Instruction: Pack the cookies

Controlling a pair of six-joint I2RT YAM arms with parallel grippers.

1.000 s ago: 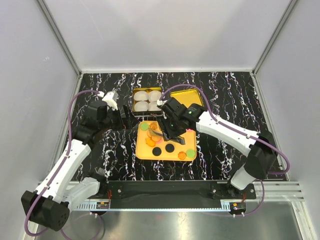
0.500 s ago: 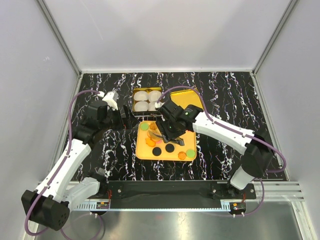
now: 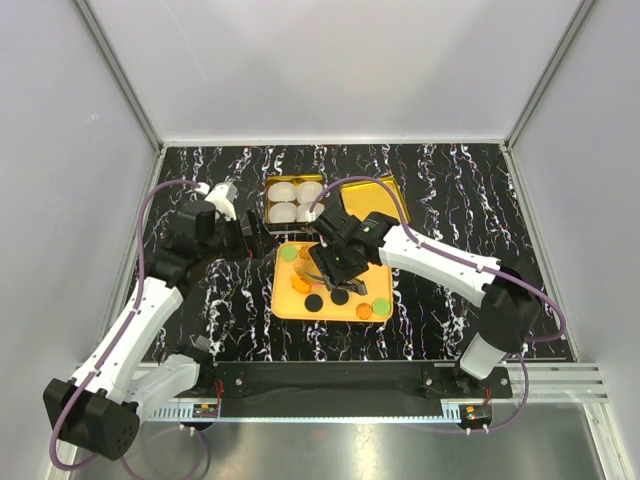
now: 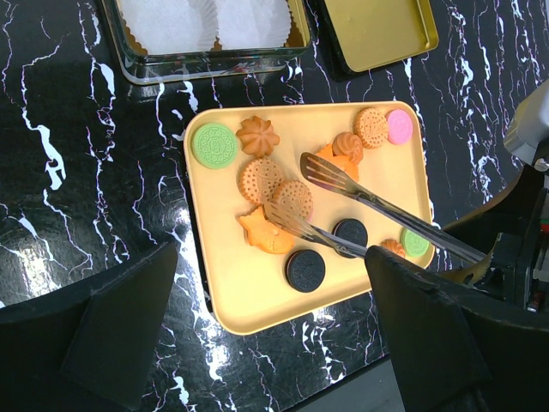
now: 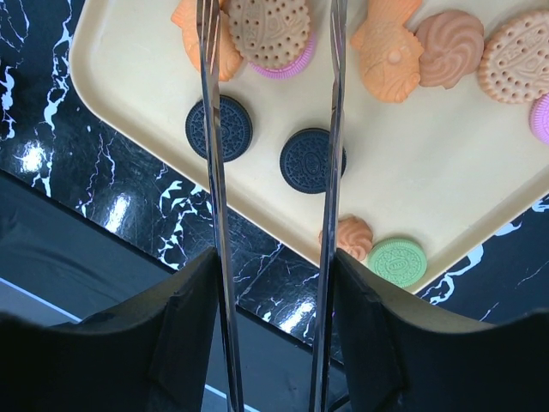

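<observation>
Several cookies lie on a yellow tray point(image 3: 288, 306): a green one point(image 4: 214, 144), tan biscuits point(image 4: 261, 179), an orange fish shape point(image 4: 265, 232), two black ones point(image 4: 305, 269) and a pink one point(image 4: 399, 126). My right gripper point(image 3: 338, 260) is shut on metal tongs point(image 4: 360, 202). The tong arms point(image 5: 210, 129) are spread and straddle a tan biscuit point(image 5: 268, 30) that lies on a pink cookie. My left gripper point(image 3: 254, 236) is open and empty just left of the tray, its fingers point(image 4: 111, 326) above the table.
A tin point(image 3: 296, 200) with white cup liners point(image 4: 171, 21) stands behind the tray. Its gold lid point(image 3: 378, 194) lies to the right of it. More cookies, a green one point(image 5: 397, 261) and an orange swirl point(image 5: 353, 237), sit near the tray's front right corner.
My right arm has barely moved and still holds the tongs over the left cluster of cookies. The left arm has not moved.
</observation>
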